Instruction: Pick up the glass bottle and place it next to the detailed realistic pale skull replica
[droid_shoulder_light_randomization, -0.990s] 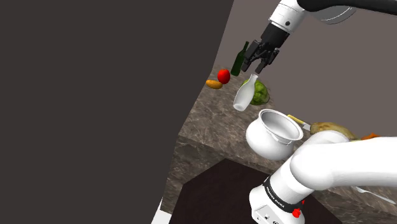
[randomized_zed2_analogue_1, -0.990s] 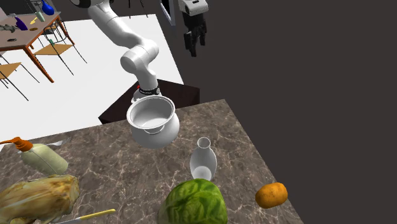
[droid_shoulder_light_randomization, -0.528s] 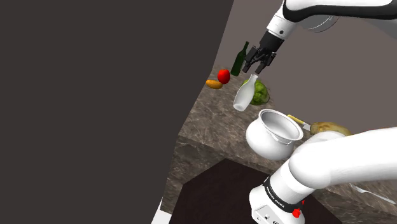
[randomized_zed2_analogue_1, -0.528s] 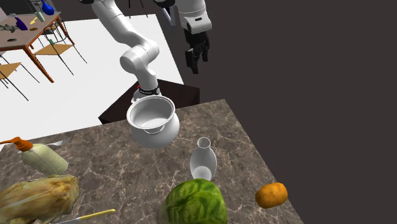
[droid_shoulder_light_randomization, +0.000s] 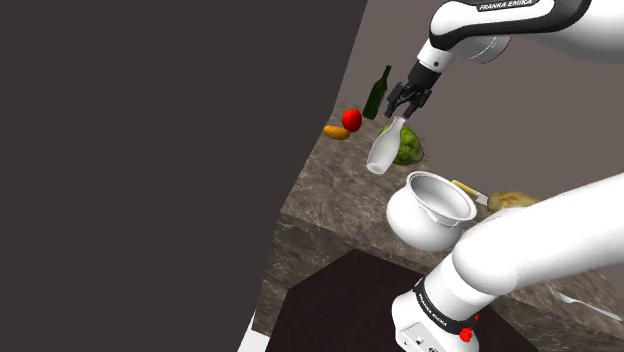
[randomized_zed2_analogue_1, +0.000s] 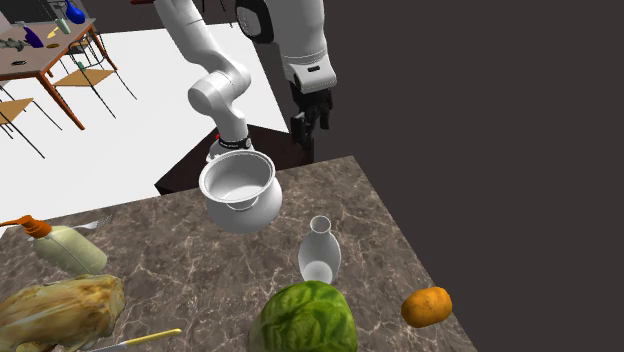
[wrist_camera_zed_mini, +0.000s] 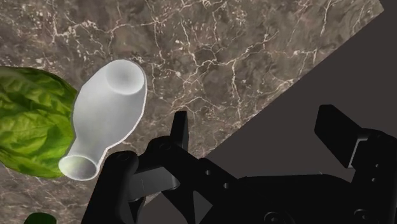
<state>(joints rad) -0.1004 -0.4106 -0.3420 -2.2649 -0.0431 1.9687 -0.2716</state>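
Gripper (wrist_camera_zed_mini: 256, 118) spread open, empty — hovers near the white bottle (wrist_camera_zed_mini: 108, 114) standing beside the cabbage (wrist_camera_zed_mini: 32, 121)

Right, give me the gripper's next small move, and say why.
Probably shift the gripper sideways until the white bottle sits between the open jaws, before descending. In the wrist view the bottle stands outside them, beside one jaw, untouched, and their gap hangs over the table edge.

A home kitchen: a marble counter (randomized_zed2_analogue_1: 170, 270) carries a pot (randomized_zed2_analogue_1: 238, 190), a cabbage (randomized_zed2_analogue_1: 305, 318) and an orange fruit (randomized_zed2_analogue_1: 426, 306); a dining table (randomized_zed2_analogue_1: 45, 48) with chairs (randomized_zed2_analogue_1: 88, 78) stands in the second exterior view's upper left.
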